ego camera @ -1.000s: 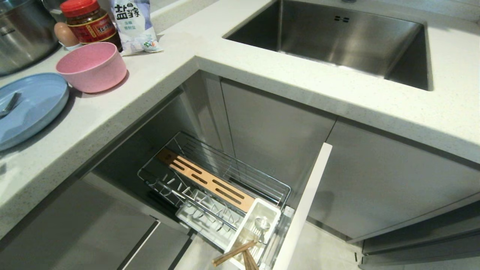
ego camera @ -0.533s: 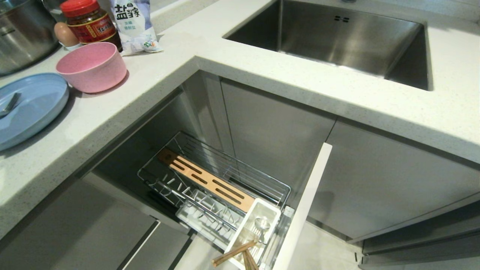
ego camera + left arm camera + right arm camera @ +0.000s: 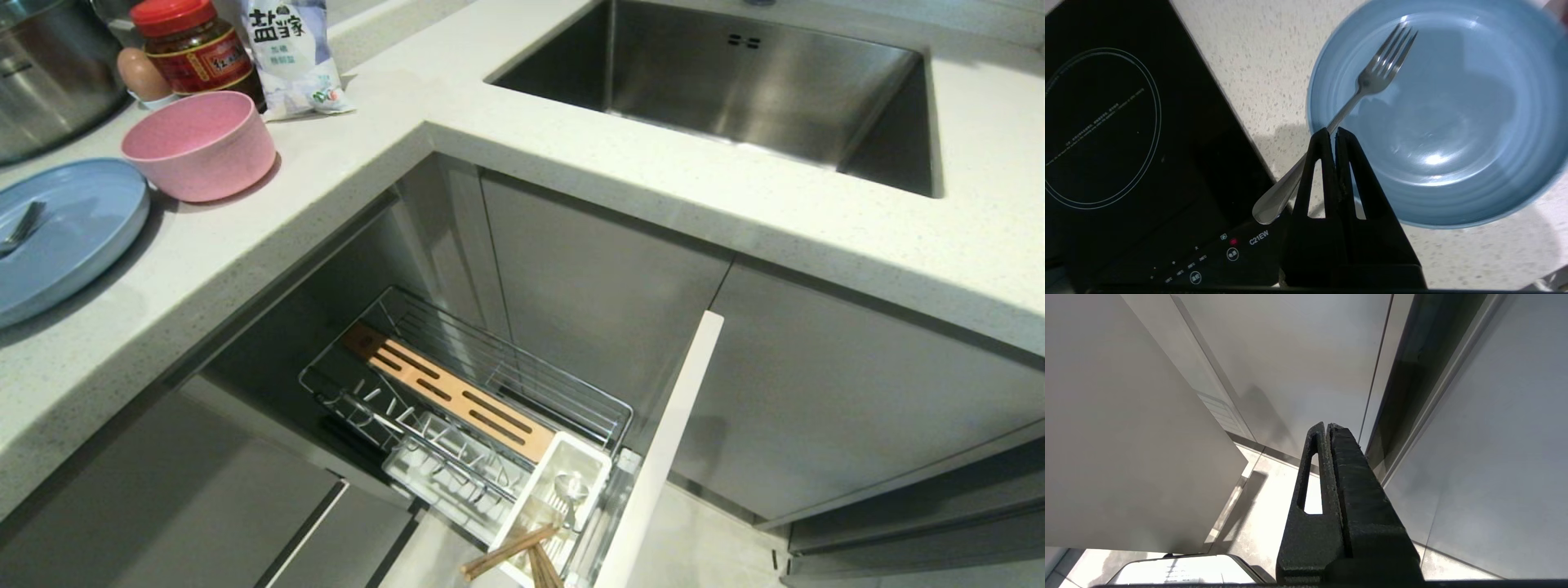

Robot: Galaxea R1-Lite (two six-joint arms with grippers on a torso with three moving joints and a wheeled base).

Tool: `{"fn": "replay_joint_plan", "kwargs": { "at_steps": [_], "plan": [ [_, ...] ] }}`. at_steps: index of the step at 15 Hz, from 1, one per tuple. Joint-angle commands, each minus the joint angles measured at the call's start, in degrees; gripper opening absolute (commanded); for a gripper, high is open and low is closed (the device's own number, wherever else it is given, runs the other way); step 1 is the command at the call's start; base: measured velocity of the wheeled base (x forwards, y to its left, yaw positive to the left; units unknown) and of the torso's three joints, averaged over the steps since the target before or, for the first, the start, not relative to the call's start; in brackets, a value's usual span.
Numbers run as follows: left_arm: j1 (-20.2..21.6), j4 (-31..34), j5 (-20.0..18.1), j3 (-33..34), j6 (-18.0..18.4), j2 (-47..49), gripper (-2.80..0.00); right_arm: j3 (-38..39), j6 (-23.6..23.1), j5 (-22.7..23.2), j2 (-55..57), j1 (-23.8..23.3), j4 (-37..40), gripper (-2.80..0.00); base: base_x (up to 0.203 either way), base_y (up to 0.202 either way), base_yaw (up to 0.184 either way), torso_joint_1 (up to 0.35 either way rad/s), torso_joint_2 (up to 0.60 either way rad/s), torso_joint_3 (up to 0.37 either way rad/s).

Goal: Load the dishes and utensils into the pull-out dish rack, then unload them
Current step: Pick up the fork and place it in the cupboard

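Note:
The light-blue plate [image 3: 82, 220] lies on the counter at the far left with the silver fork [image 3: 20, 229] on it, and the pink bowl [image 3: 200, 143] stands beside it. In the left wrist view my left gripper [image 3: 1333, 131] is shut, its tips over the fork [image 3: 1372, 77] handle at the plate [image 3: 1453, 122] rim; I cannot tell whether they touch it. The pull-out dish rack [image 3: 490, 367] stands open below. Its white caddy [image 3: 584, 457] holds the wooden chopsticks [image 3: 506, 555] and the spoon [image 3: 571, 490]. My right gripper [image 3: 1326, 425] is shut and parked low beside cabinet fronts.
A steel pot [image 3: 41, 73], an egg [image 3: 140, 75], a red-lidded jar [image 3: 192, 49] and a salt bag [image 3: 290, 53] crowd the counter behind the bowl. The steel sink [image 3: 759, 82] is at the back right. A black induction cooktop [image 3: 1126, 143] lies beside the plate.
The plate, fork, bowl and rack stay where they were. A shadow on the counter by the plate's near edge has shrunk away to the left.

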Motion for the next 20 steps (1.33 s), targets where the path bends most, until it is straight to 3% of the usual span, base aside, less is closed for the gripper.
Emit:
{"fn": "replay_joint_plan", "kwargs": {
  "at_steps": [1,13,16,20],
  "plan": [
    [0.0,0.6,-0.1,0.5,0.9,2.0,0.0,0.0,0.0,0.0,-0.2,0.0,0.0,-2.8,0.0,0.0,0.0,0.0,0.0,0.0],
    [-0.5,0.3,-8.0,-0.1,2.1,8.0,0.0,0.0,0.0,0.0,-0.2,0.0,0.0,-2.8,0.0,0.0,0.0,0.0,0.0,0.0],
    [-0.5,0.7,-13.2,-0.1,2.0,9.0,0.0,0.0,0.0,0.0,-0.2,0.0,0.0,-2.8,0.0,0.0,0.0,0.0,0.0,0.0],
    [-1.0,0.7,-13.8,1.7,2.2,8.5,0.0,0.0,0.0,-0.1,-0.2,0.0,0.0,-2.8,0.0,0.0,0.0,0.0,0.0,0.0]
  ]
}}
